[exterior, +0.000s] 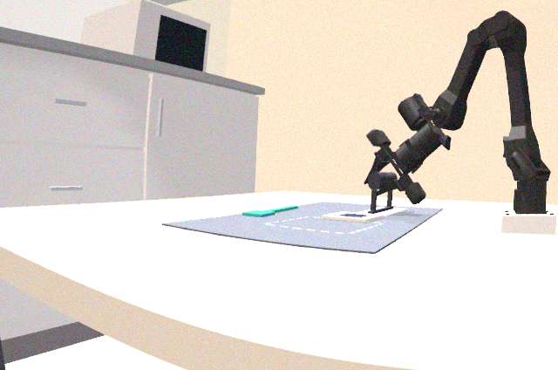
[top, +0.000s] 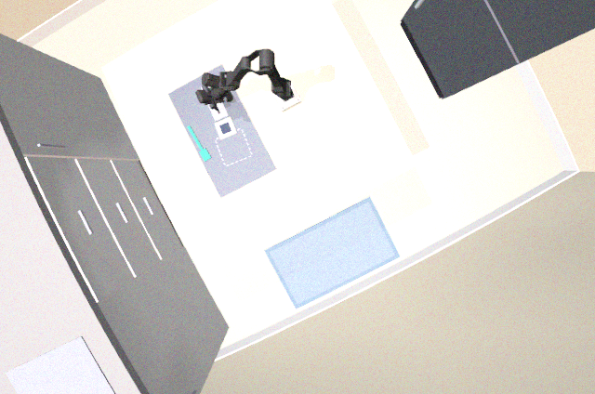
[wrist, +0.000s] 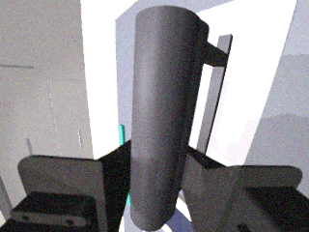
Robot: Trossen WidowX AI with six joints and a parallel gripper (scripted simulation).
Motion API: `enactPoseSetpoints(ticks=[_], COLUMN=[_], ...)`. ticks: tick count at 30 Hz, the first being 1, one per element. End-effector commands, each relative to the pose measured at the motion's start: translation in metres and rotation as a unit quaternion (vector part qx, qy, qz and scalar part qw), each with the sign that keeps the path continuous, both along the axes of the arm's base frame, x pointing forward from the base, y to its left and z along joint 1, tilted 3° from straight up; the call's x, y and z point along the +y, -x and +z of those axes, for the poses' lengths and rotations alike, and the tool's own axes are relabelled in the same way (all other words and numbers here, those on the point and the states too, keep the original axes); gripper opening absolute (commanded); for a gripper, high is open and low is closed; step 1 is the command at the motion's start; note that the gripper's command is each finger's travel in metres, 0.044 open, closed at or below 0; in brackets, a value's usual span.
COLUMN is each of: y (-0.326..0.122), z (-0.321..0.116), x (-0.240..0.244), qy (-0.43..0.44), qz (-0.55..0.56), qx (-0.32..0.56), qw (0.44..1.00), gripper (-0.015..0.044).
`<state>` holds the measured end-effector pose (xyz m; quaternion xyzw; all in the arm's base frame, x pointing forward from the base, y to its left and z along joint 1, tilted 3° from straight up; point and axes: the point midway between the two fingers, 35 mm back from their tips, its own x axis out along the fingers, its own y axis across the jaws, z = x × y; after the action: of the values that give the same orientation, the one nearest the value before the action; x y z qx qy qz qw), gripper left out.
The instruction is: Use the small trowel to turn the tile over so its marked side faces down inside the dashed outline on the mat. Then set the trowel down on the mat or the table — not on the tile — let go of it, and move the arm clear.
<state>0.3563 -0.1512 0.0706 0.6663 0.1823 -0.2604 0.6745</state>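
Note:
The small trowel has a black round handle [exterior: 382,181] [wrist: 161,106] above a flat white blade [top: 218,111] lying on the grey-blue mat [top: 259,164] [exterior: 234,227]. My gripper [top: 216,102] [exterior: 383,176] [wrist: 159,155] is shut on the trowel's handle, with one finger on each side. The white tile [top: 225,127] [exterior: 352,215] lies flat at the blade's front end, its dark blue square facing up. The tile overlaps the arm-side edge of the dashed outline [top: 251,154] [exterior: 349,233]. In the wrist view the handle and fingers hide most of the tile.
A teal flat tool [top: 205,154] [exterior: 258,213] [wrist: 122,140] lies on the mat beside the tile and the outline, near the mat's long edge. A light blue rectangle [top: 332,253] lies farther off, near the room's wall. Grey cabinets [top: 110,216] [exterior: 202,140] stand beyond the table.

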Motion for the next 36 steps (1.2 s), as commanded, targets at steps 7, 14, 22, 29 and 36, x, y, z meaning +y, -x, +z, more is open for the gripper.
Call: enactPoseSetpoints(ticks=[7,14,22,29,36], y=[-0.001,0.000,0.003,0.003,0.003], z=[0.006,0.037,0.060,0.060,0.060], x=[-0.001,0.000,0.003,0.003,0.003], qy=[0.001,0.001,0.000,0.000,0.000], qz=[-0.003,-0.001,0.000,0.000,0.000], qx=[0.000,0.000,0.000,0.000,0.000], qw=[1.000,1.000,1.000,1.000,1.000], gripper=[0.0000,0.0000,0.0000,0.0000,0.0000])
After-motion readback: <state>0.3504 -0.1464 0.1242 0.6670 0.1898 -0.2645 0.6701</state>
